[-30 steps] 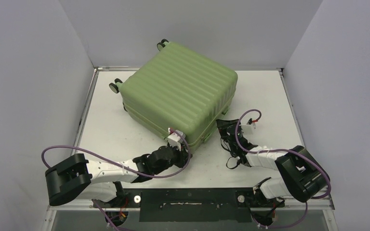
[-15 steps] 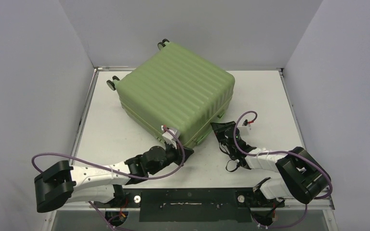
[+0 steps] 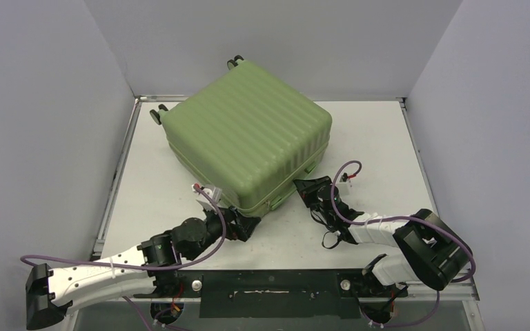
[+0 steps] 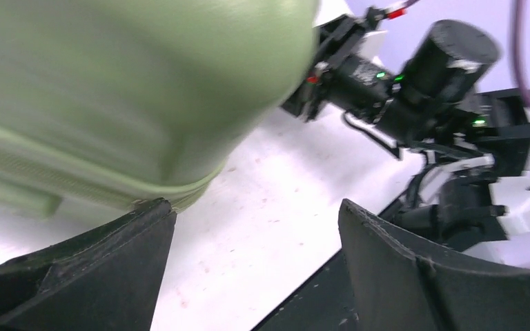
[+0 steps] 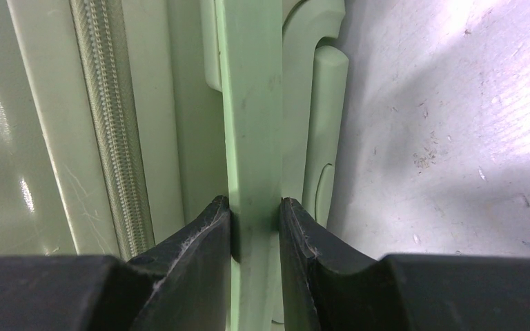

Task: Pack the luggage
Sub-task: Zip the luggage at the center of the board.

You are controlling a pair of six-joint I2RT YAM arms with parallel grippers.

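The luggage (image 3: 248, 131), a closed light-green ribbed suitcase, lies flat on the white table (image 3: 379, 138), with black wheels (image 3: 157, 114) at its far left. My right gripper (image 3: 305, 187) is at its near right side, shut on the green side handle (image 5: 252, 124), which fills the gap between the black fingers (image 5: 200, 234). My left gripper (image 3: 243, 225) is raised at the suitcase's near corner and stands open, with bare table between its fingers (image 4: 131, 234). In the left wrist view the luggage (image 4: 110, 83) looms at upper left, just past the left fingertip.
A zipper line (image 5: 107, 124) runs along the shell beside the handle. Grey walls close in the table on three sides. The right arm (image 4: 400, 89) and its purple cable (image 3: 348, 169) lie to the right of the left gripper. The black base rail (image 3: 269, 283) runs along the near edge.
The left gripper has opened and its arm has swung up and left. The luggage has shifted slightly left. The right gripper has followed it, still shut on the handle.
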